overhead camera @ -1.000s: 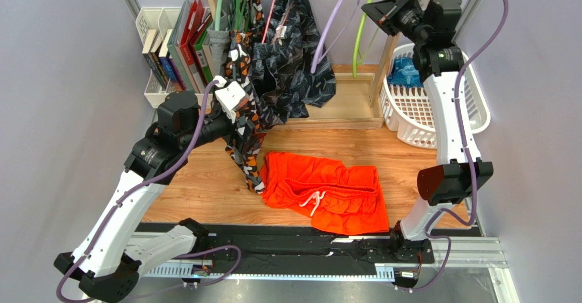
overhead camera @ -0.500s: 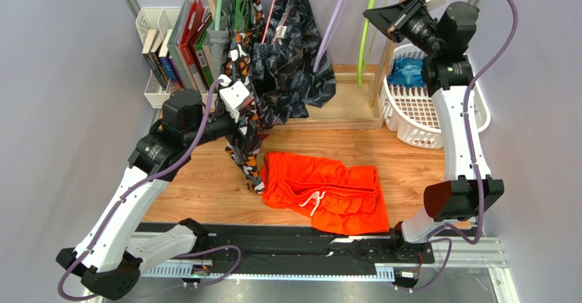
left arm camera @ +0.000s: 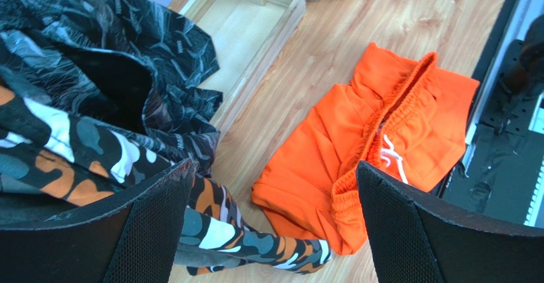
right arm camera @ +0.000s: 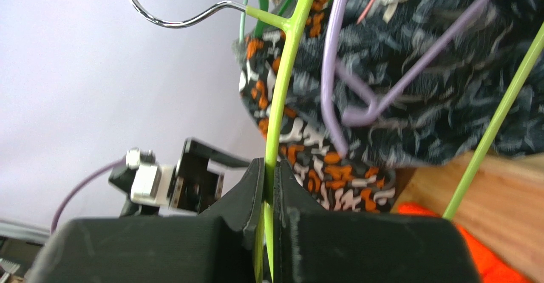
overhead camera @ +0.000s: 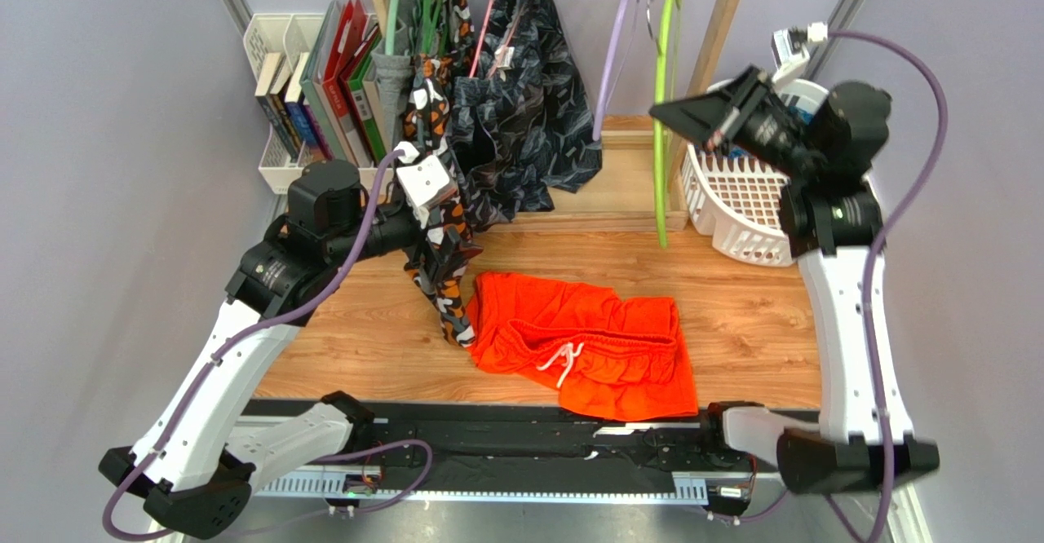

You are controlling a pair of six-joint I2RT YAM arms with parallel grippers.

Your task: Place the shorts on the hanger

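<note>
I am watching the shorts (overhead camera: 576, 347) lying flat on the table (overhead camera: 355, 323) near the arm bases, my left gripper (left arm camera: 274, 168) hanging wide open and empty to their left, and farther back, clearest in the right wrist view, my right gripper (right arm camera: 269, 168) pinching the hanger (right arm camera: 281, 85) tight.

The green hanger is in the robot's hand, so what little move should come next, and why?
Probably bring the hanger down toward the shorts. The right gripper is shut on the hanger, up in the air, while the shorts lie flat on the table, waistband showing. The left gripper is open nearby, holding nothing.
</note>
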